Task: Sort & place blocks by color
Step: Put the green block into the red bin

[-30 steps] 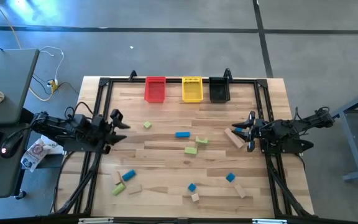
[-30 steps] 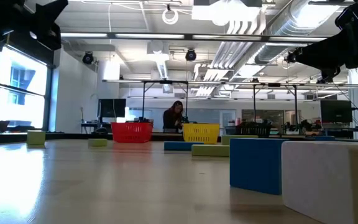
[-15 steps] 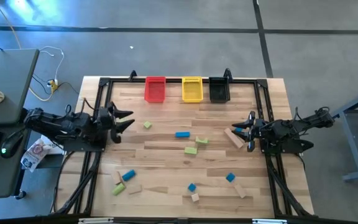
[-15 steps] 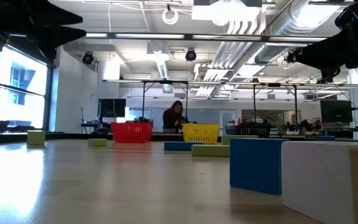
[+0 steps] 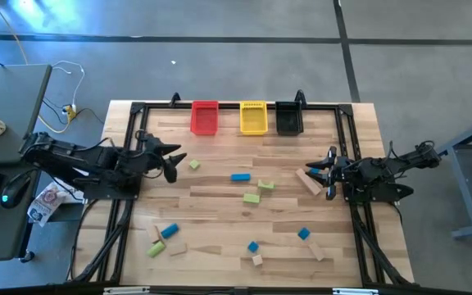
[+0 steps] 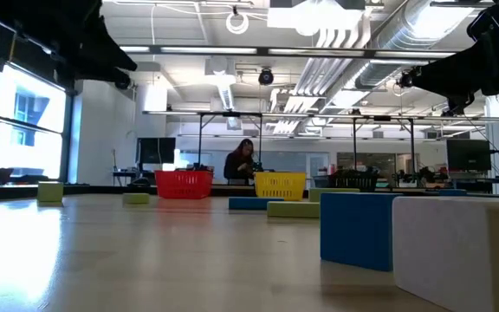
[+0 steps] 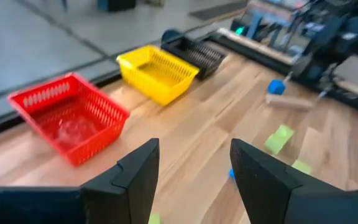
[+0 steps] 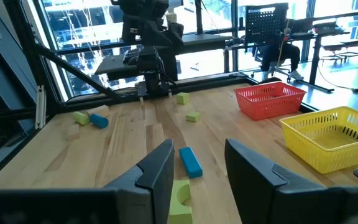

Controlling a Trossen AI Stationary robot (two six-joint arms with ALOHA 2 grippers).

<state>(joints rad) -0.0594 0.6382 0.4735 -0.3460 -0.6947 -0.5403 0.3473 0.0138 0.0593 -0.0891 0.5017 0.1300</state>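
Small green, blue and tan blocks lie flat and scattered on the wooden table. A green cube [image 5: 194, 165] lies just right of my left gripper [image 5: 170, 161], which is open and hovers over the table's left part; its open fingers show in the left wrist view [image 7: 194, 180]. A blue bar [image 5: 241, 176] and two green blocks [image 5: 266, 187] [image 5: 251, 197] lie mid-table. My right gripper [image 5: 328, 172] is open at the right edge, beside a tan bar [image 5: 309, 180]. The right wrist view shows the blue bar [image 8: 190, 162] ahead of its fingers [image 8: 197, 168].
Red [image 5: 205, 117], yellow [image 5: 253, 117] and black [image 5: 289, 119] bins stand in a row at the far edge. More blocks lie near the front: blue [image 5: 169, 232], green [image 5: 156, 248], blue [image 5: 303, 234], tan [image 5: 318, 250]. A person [image 6: 241, 163] sits beyond the table.
My left gripper has moved toward the table's right, out from the left frame over the table and closer to the small green cube. The right arm and all blocks have stayed where they were.
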